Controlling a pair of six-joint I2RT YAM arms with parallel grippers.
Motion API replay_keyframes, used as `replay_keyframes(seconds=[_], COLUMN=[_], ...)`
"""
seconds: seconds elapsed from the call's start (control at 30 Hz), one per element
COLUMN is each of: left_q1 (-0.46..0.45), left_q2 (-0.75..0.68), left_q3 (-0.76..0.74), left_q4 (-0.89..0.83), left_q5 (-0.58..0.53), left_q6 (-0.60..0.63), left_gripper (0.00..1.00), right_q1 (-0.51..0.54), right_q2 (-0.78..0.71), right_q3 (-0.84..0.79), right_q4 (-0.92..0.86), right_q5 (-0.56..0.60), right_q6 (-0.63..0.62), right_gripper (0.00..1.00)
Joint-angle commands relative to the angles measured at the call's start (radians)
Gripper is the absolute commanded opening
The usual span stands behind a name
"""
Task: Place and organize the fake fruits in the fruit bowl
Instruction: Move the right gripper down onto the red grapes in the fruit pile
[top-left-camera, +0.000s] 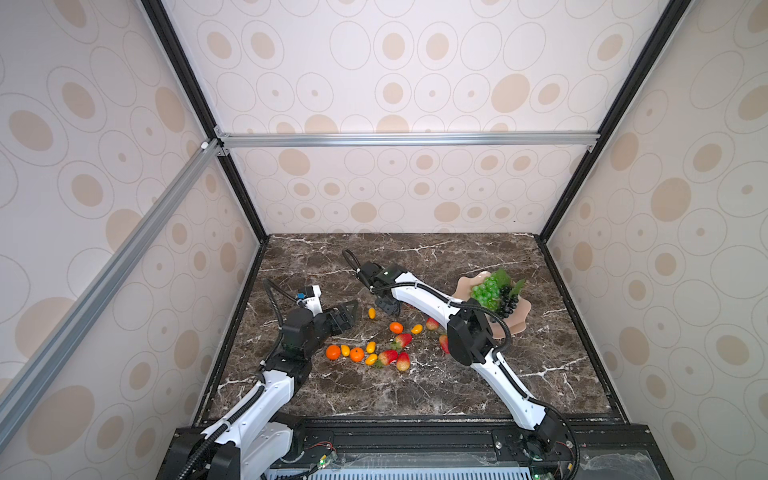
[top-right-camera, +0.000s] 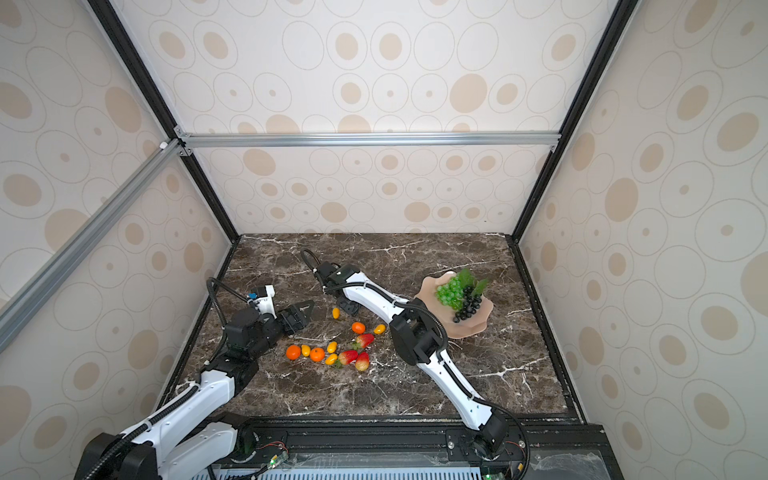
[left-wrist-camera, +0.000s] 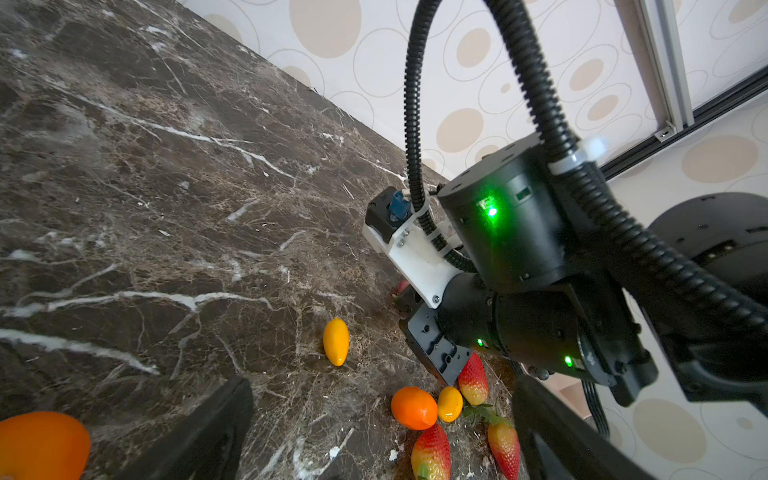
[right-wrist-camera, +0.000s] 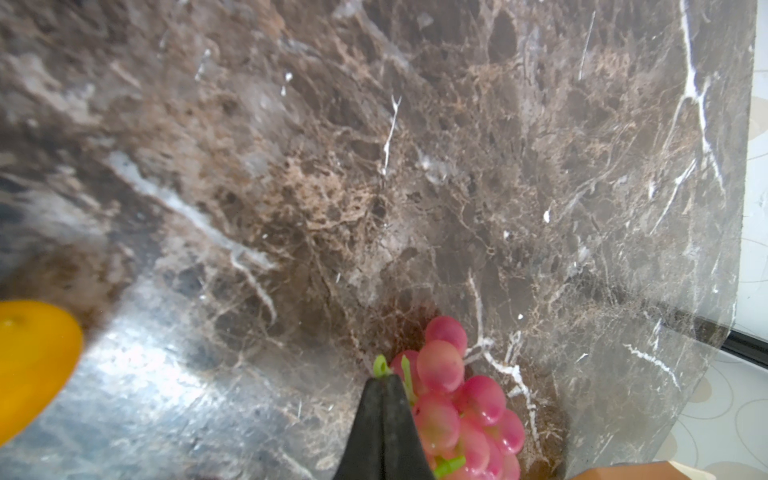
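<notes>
**Base:** Describe the dish and where it sits.

**Me:** I see a shallow pale pink fruit bowl (top-left-camera: 517, 322) with a wavy, shell-like rim. It sits on the far right of the dark brown marble tabletop (top-left-camera: 415, 395) and shows in both top views.

**Base:** Contents?

**Me:** Two bunches. One is a translucent green grape bunch (top-left-camera: 485, 293) with leaves. The other is a glossy black grape bunch (top-left-camera: 508, 306) lying against it.

**Base:** Loose count?

**Me:** On the marble, in a top view:
- three round plastic oranges (top-left-camera: 333, 352)
- five small yellow oval fruits (top-left-camera: 372, 313)
- five red plastic strawberries (top-left-camera: 402, 340), two of them partly behind my right arm

There is also one pink-red grape bunch (right-wrist-camera: 457, 399), left of the bowl under my right wrist.

**Base:** Fingers?

**Me:** My right gripper (right-wrist-camera: 384, 384) has its fingers pressed together, pinching that bunch's green stem. I cannot tell whether the bunch is off the marble. My left gripper (top-left-camera: 349, 311) is spread wide and holds nothing. It is near the lone yellow oval fruit, apart from it.
</notes>
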Motion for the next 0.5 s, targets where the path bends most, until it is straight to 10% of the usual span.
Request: replay_keyframes(seconds=[0.0,0.47], left_q1=[0.010,-0.072], left_q2=[-0.007,0.083], left_q3=[0.011,0.067], left_q4=[0.018,0.031], left_q5=[0.010,0.049], left_q6=[0.015,0.090], left_gripper=[0.98,0.98], right_q1=[0.004,-0.021], right_q2=[-0.064,-0.218], right_q3=[0.000,-0.084], right_q4=[-0.016,0.033], right_q5=[0.008,-0.037], right_q6=[0.009,0.064], right_gripper=[0.02,0.00])
